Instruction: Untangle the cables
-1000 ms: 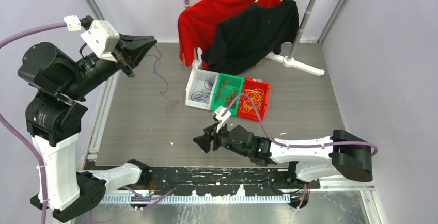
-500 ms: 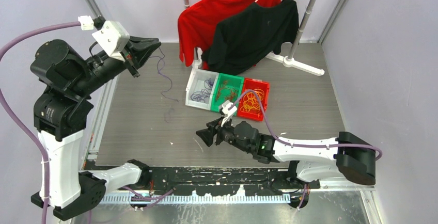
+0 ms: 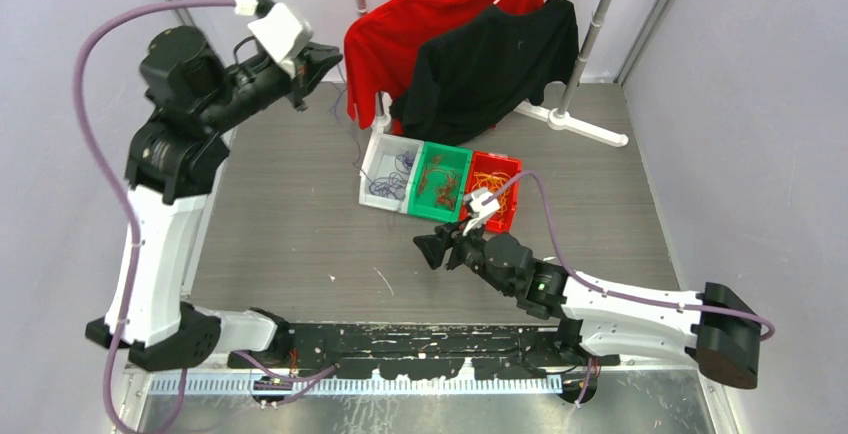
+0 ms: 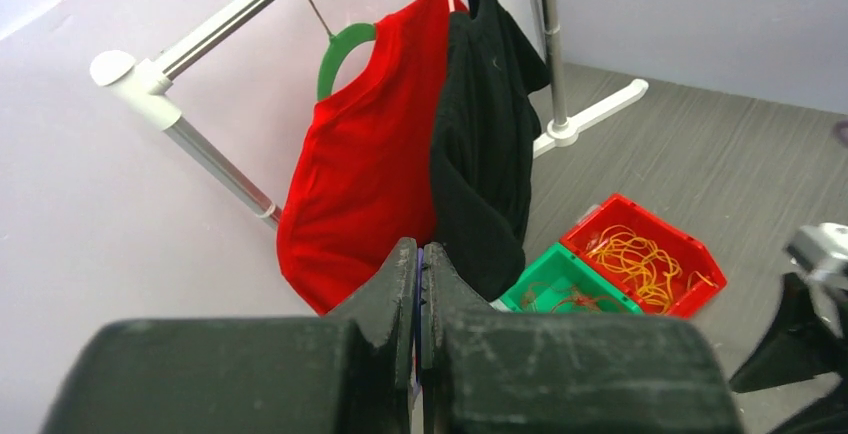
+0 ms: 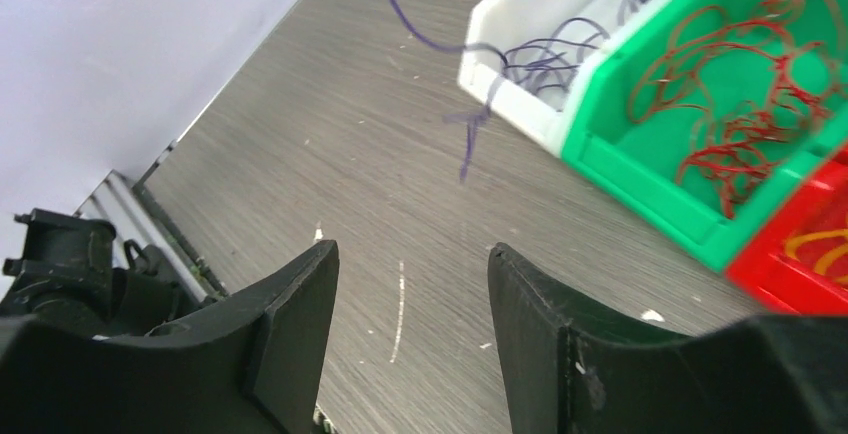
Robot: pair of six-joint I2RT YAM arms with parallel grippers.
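High at the back left, my left gripper [image 3: 325, 55] [image 4: 420, 251] is shut on a thin purple cable [image 4: 419, 284]. That cable [image 5: 400, 19] hangs down from it and drapes over the rim of the white bin [image 3: 372, 159] [image 5: 520, 9], its loose end dangling outside. More purple cables lie in the white bin, dark red ones in the green bin [image 3: 440, 180] [image 5: 720, 84], and yellow-orange ones in the red bin [image 3: 495, 192] [image 4: 650, 254]. My right gripper [image 3: 428, 251] [image 5: 412, 254] hovers low over the table just in front of the bins, open with nothing between its fingers.
A red shirt [image 3: 400, 39] and a black shirt [image 3: 500, 64] hang on a rack behind the bins; the rack's white foot [image 3: 585, 126] lies at the back right. Lilac walls enclose the table on three sides.
My left arm has shifted a little to the right and down, bringing the hanging purple cable over to the white bin. My right arm has shifted right, closer to the bins.
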